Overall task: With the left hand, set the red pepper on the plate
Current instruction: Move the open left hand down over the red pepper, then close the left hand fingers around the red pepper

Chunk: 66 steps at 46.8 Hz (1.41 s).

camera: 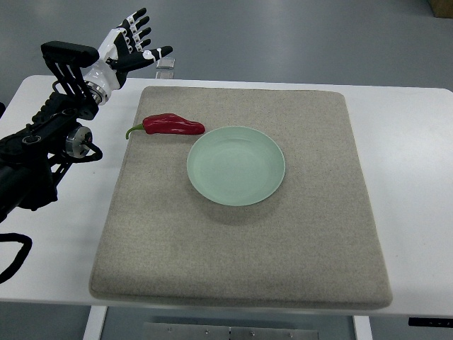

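A red pepper (172,125) with a green stem lies on the grey mat (297,241), just left of and behind the pale green plate (236,165), close to its rim. The plate sits near the middle of the mat with nothing on it. My left hand (136,41) hovers at the far left corner of the table, up and to the left of the pepper, fingers spread and holding nothing. Its black arm comes in from the left edge.
The mat covers most of the white table (410,156). A small clear object (165,65) lies at the table's far edge beside my left hand. A black cable (15,256) loops at the lower left.
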Available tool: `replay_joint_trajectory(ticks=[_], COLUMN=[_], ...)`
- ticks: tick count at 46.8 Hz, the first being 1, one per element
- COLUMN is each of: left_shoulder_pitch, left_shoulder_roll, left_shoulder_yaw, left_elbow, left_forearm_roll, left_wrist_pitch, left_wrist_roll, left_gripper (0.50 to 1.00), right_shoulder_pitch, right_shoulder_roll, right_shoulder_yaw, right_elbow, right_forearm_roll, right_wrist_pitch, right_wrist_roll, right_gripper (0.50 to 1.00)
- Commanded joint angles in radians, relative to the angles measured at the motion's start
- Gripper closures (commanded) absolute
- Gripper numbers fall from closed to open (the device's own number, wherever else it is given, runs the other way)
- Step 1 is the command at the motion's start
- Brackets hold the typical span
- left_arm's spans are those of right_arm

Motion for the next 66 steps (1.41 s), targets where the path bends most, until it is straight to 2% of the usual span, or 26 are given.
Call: replay_joint_trajectory(ticks=[1, 6, 13, 22, 36, 42, 60, 66], left_shoulder_pitch=[0.001, -0.001, -0.025, -0.071, -0.084, -0.085, -0.085, -0.085], left_shoulder_roll=[0.027, 0.064, 0.135, 0.19, 0.193, 0.19, 0.17, 0.155], left_shoulder_yaw=[0.004, 0.016, 0.074, 0.185, 0.232, 0.268, 0.275, 0.278], left_elbow=[-0.024, -0.064, -0.118, -0.128, -0.127, -0.121, -0.11, -0.09], left_forearm_roll=[0.125, 0.253, 0.342, 0.467, 0.679, 0.727, 0.853, 0.877], left_wrist_pitch=[-0.008, -0.021, -0.09, -0.097, -0.099, -0.097, -0.079, -0.078], left_wrist_roll=[0.001, 0.001, 0.001, 0.001, 0.001, 0.001, 0.003, 0.003], left_gripper=[0.521, 0.523, 0.529, 0.557, 0.564, 0.606, 0.649, 0.688], right_shoulder_pitch=[0.0, 0.0, 0.0, 0.0, 0.0, 0.0, 0.0, 0.0], right_shoulder_roll=[0.0, 0.0, 0.0, 0.0, 0.0, 0.0, 0.0, 0.0], right_shoulder_yaw=[0.001, -0.001, 0.001, 0.001, 0.001, 0.001, 0.001, -0.001], right_elbow=[0.0, -0.001, 0.0, 0.0, 0.0, 0.0, 0.0, 0.0], right_forearm_roll=[0.0, 0.0, 0.0, 0.0, 0.0, 0.0, 0.0, 0.0], right_wrist_pitch=[0.0, 0.0, 0.0, 0.0, 0.0, 0.0, 0.0, 0.0], right_wrist_roll=[0.0, 0.0, -0.001, 0.0, 0.0, 0.0, 0.0, 0.0], right_gripper=[0.568, 0.568, 0.568, 0.568, 0.568, 0.568, 0.568, 0.568])
